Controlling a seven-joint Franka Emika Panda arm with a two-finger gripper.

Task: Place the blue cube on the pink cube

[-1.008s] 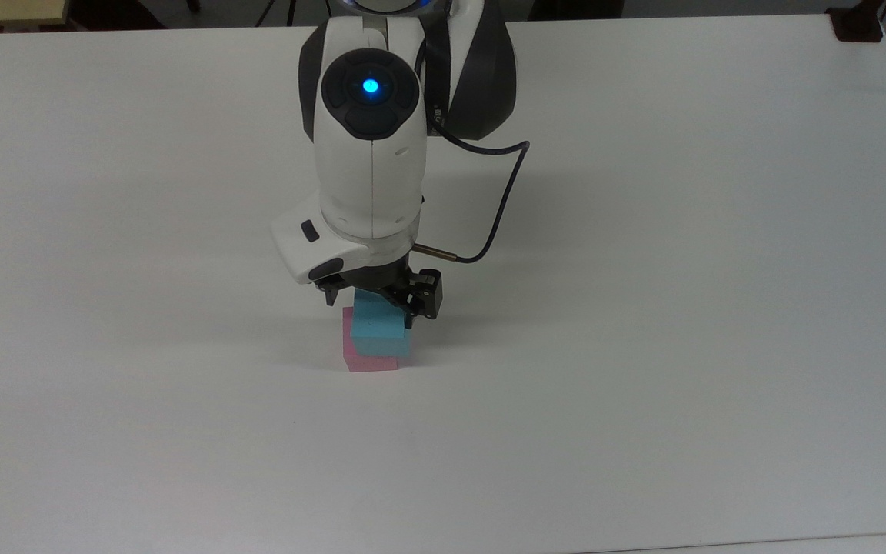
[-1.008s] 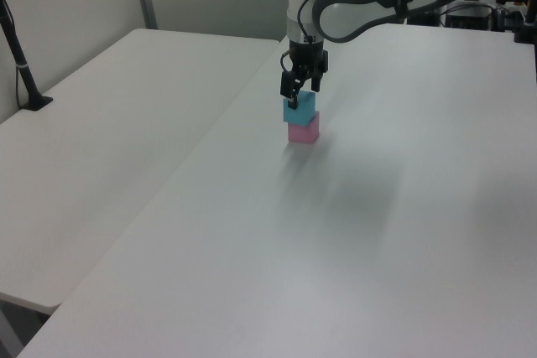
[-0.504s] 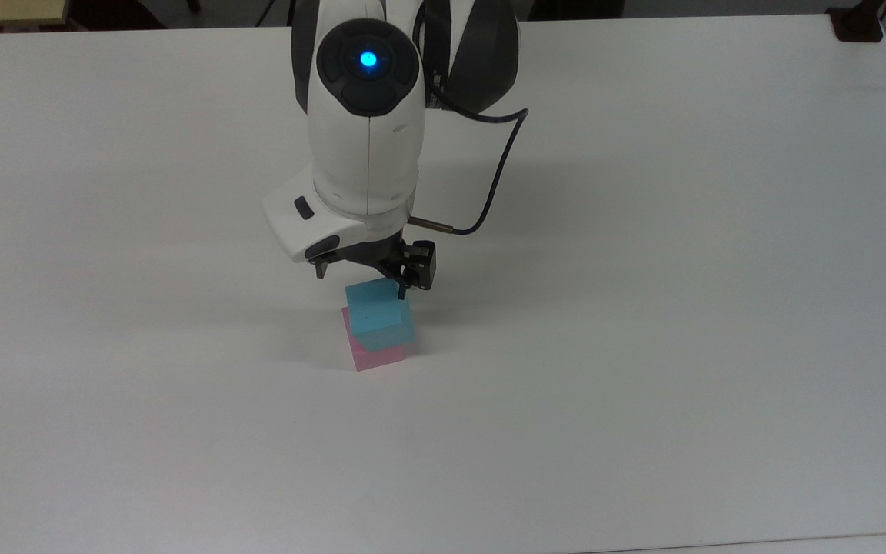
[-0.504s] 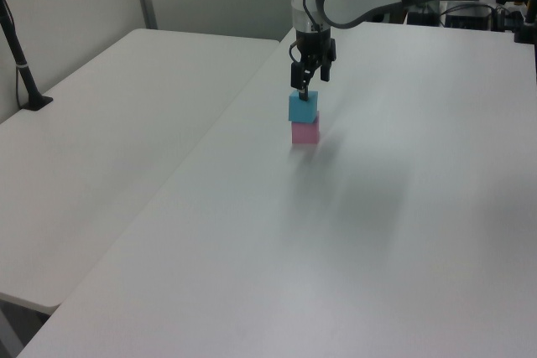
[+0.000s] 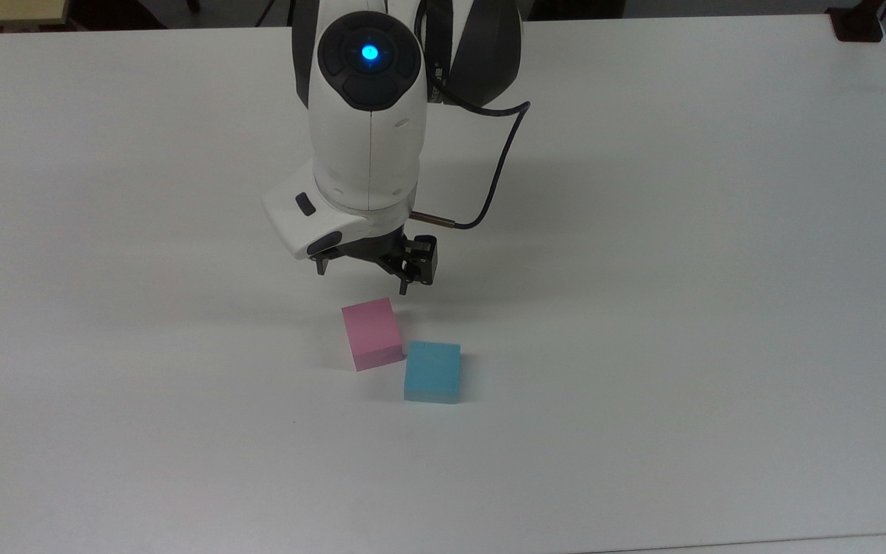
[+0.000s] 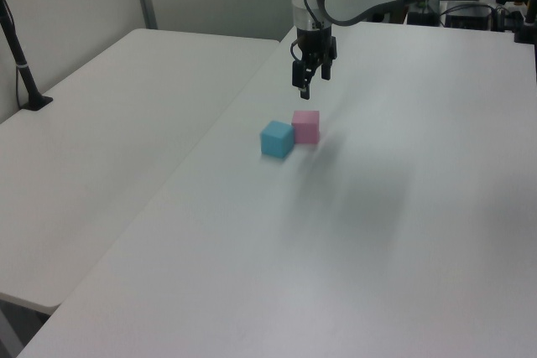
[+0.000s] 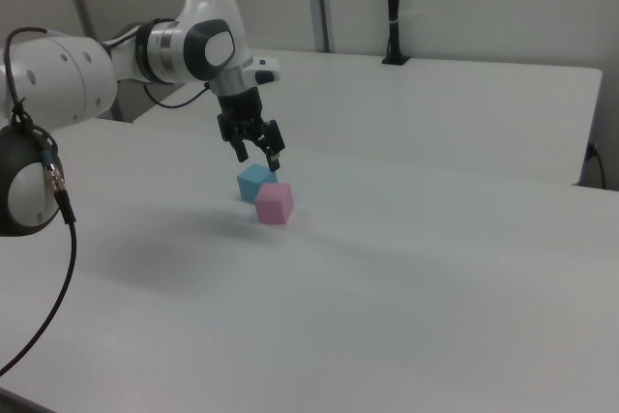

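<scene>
Nearest you in the top view, the blue cube (image 5: 432,372) sits flat on the white surface (image 5: 643,308), at the lower right corner of the pink cube (image 5: 371,334), so close that they look to touch there. In the left view it lies just to the left view's left of the pink cube (image 6: 305,126). So your stack is not made: you are back at the pick-up step.

Beyond the cubes, the gripper (image 5: 362,278) hangs in the air just behind the pink cube, with its jaws spread apart and nothing between them. In the right view it (image 7: 255,151) stands clear above both cubes.

For the next move, bring the open jaws out over the blue cube (image 6: 276,138), line them up with two opposite faces, and come straight down without nudging the pink one beside it. Close on the blue cube, lift, and centre it squarely on the pink top before letting go.

Against half a second ago: the blue cube sat then on the pink one, skewed and overhanging toward the top view's right. It has now fallen off to the surface, while the arm has barely shifted.
</scene>
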